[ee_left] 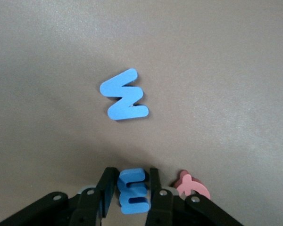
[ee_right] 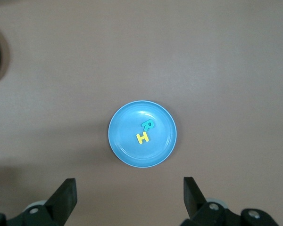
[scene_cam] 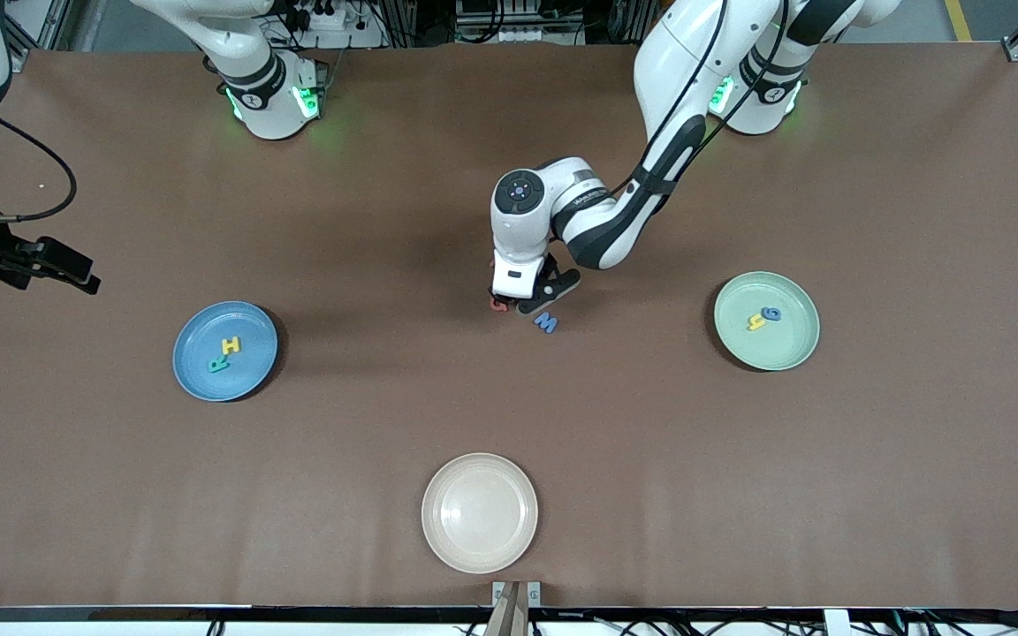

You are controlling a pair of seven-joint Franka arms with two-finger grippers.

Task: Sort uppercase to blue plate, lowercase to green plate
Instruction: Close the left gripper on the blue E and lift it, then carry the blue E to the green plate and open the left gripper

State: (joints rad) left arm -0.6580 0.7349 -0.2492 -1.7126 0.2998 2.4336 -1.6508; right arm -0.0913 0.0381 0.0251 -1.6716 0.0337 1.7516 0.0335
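My left gripper [scene_cam: 527,302] is low over the table's middle. In the left wrist view it [ee_left: 132,171] is closing on a small blue m [ee_left: 132,194], one finger on each side. The larger blue W/M [ee_left: 125,95] lies flat just past the fingertips, also in the front view [scene_cam: 546,322]. A red letter [ee_left: 192,186] lies beside the gripper, partly hidden [scene_cam: 497,305]. The blue plate [scene_cam: 225,351] holds the teal R [scene_cam: 218,364] and yellow H [scene_cam: 231,345]. The green plate [scene_cam: 766,321] holds the yellow h [scene_cam: 755,322] and blue g [scene_cam: 771,313]. My right gripper [ee_right: 129,181] is open, high over the table beside the blue plate [ee_right: 127,150].
A cream-beige plate [scene_cam: 480,512] sits near the front edge, nearer the camera than the letters. The right arm's hand [scene_cam: 49,261] waits at the right arm's end of the table.
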